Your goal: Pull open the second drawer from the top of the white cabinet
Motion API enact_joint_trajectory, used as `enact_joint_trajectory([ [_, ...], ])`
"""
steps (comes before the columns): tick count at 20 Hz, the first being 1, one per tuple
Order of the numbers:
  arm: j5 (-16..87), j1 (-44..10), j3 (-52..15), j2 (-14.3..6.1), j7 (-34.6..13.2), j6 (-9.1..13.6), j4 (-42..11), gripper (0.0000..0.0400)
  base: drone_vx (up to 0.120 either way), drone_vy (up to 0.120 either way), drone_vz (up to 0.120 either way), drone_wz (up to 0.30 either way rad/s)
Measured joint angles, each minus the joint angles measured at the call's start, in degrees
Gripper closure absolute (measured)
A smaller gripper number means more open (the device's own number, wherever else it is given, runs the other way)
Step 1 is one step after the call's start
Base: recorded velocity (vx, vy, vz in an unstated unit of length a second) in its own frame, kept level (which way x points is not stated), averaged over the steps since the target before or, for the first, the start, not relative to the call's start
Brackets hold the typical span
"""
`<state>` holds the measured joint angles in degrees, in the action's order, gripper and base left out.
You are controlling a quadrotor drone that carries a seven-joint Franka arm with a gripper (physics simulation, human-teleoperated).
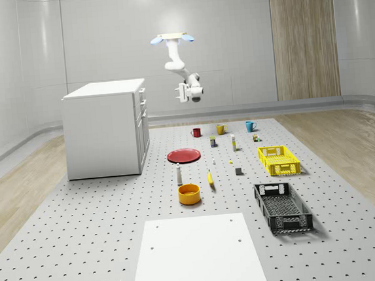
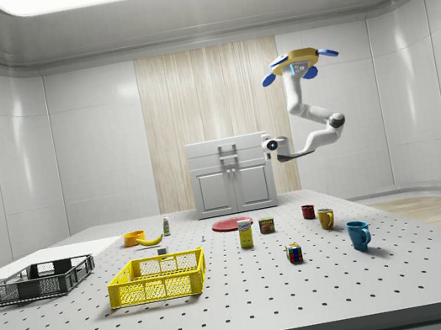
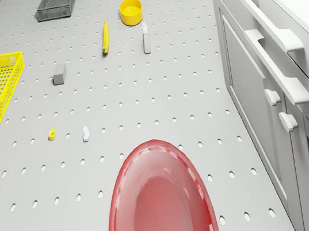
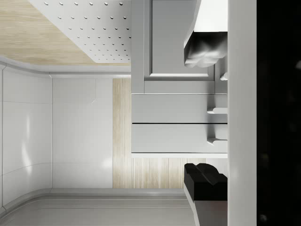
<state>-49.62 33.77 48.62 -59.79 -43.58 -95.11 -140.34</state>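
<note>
While shut, the second drawer (image 3: 280,82) sits flush.

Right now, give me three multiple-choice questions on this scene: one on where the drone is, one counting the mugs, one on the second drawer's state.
1. Where is the blue-and-yellow quadrotor drone?
A) Resting on top of the white cabinet
B) Hovering in the air in front of the cabinet's drawers
C) Landed on a crate

2. How many mugs stand in the row on the perforated grey surface?
A) Three
B) One
C) Six

3. How is the cabinet's second drawer from the top?
A) Pulled halfway out
B) Removed
C) Shut flush

Answers: B, the side view shows it aloft, gripper level with the drawers. A, a red mug, a yellow mug and a blue mug. C, its front lines up with the top drawer's.
</note>
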Motion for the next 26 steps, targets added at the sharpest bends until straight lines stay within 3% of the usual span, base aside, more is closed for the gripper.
enact_joint_trajectory([
  [3, 0.4, 0.5, 0.2, -0.5, -0.4, -0.5, -0.1, 0.0100, 0.120, -0.120, 0.080, 0.000],
  [5, 0.7, 0.9, 0.3, -0.9, -0.6, -0.8, -0.1, 0.0100, 0.120, 0.000, 0.000, 0.000],
  [16, 2.1, 2.5, 0.8, -2.7, -1.7, -2.4, -0.3, 0.0100, 0.120, -0.120, 0.000, 0.000],
  [22, 2.8, 3.3, 1.1, -3.5, -2.3, -3.1, -0.5, 0.0100, 0.120, -0.113, -0.107, 0.000],
  [26, 3.2, 3.8, 1.2, -4.0, -2.7, -3.5, -0.5, 0.0100, 0.000, 0.000, 0.000, 0.000],
])
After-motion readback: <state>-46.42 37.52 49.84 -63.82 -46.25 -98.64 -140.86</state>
